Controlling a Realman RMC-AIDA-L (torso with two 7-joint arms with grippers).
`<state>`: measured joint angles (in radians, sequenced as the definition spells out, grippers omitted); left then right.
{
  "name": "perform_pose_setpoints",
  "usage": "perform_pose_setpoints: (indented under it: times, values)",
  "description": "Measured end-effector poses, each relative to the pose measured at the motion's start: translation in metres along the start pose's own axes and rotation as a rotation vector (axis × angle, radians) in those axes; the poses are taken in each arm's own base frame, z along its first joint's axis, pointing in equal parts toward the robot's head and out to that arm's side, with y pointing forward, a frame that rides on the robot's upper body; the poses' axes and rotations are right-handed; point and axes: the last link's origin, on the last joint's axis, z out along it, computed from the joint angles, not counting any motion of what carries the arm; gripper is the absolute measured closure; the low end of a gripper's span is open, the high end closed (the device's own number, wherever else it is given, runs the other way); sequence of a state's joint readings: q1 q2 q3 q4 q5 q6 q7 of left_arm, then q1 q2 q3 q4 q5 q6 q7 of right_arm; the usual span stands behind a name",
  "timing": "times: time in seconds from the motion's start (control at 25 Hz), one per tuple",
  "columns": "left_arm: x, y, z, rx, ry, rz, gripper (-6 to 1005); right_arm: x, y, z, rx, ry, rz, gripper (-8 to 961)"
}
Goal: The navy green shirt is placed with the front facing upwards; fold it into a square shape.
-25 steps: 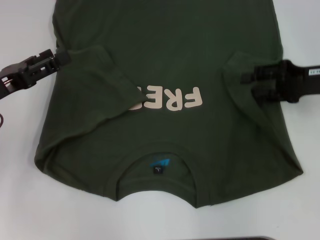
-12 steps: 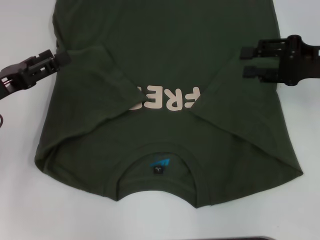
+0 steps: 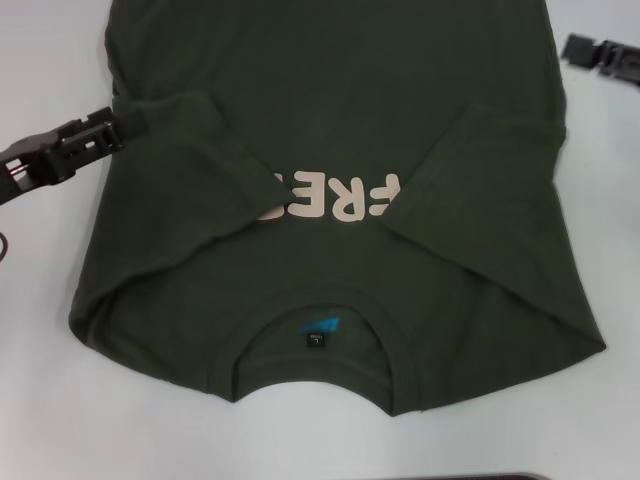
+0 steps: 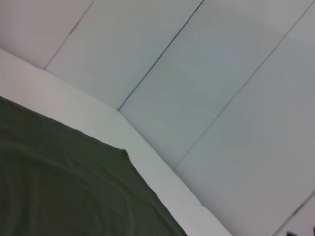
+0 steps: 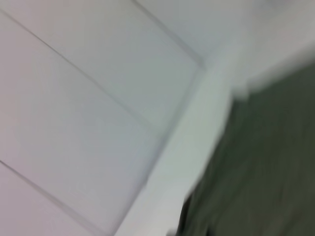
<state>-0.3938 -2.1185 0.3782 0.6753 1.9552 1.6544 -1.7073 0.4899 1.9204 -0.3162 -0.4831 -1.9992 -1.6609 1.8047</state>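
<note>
Left end effector at shirt left edge, grip unclear; right end effector off cloth, grip unclear.

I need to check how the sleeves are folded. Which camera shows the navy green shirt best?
The head view: the navy green shirt fills it, both sleeves folded inward over the lettering, collar nearest the camera. The left wrist view shows only one plain edge on the white table; the right wrist view shows a blurred green patch.
</note>
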Motion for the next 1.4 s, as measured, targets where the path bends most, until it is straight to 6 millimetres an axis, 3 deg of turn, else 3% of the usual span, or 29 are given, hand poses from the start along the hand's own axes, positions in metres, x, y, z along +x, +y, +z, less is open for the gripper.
perform_pose_setpoints:
  times: [0.16,0.28,0.36,0.44,0.56,0.72,0.88,1.2,1.4]
  values:
    - [0.001,0.002,-0.002,-0.023,-0.029,-0.012,206,0.014,0.007,-0.014,0.016,-0.165,-0.337,342]
    - [-0.001,0.005,-0.007,-0.039,-0.036,0.003,207,0.025,0.017,-0.024,0.048,-0.174,-0.551,338]
    - [-0.003,0.007,-0.011,-0.050,-0.035,0.033,208,0.029,0.021,-0.034,0.064,-0.156,-0.603,335]
    - [-0.006,0.009,-0.017,-0.059,-0.029,0.071,209,0.031,0.024,-0.042,0.062,-0.157,-0.579,285]
    - [-0.013,0.013,-0.026,-0.074,-0.027,0.086,210,0.034,0.026,-0.057,0.047,-0.163,-0.459,289]
    - [-0.024,0.018,-0.040,-0.086,-0.029,0.061,212,0.045,0.025,-0.062,0.044,-0.104,-0.280,293]
    - [-0.034,0.018,-0.058,-0.068,-0.067,-0.093,214,0.056,0.025,-0.059,0.021,-0.044,-0.143,294]
    - [-0.042,0.021,-0.082,-0.030,-0.209,-0.512,217,0.043,0.026,-0.063,-0.001,-0.039,0.043,298]
    - [-0.049,0.015,-0.093,0.065,-0.262,-0.646,219,0.040,0.018,-0.067,0.051,-0.057,0.082,300]
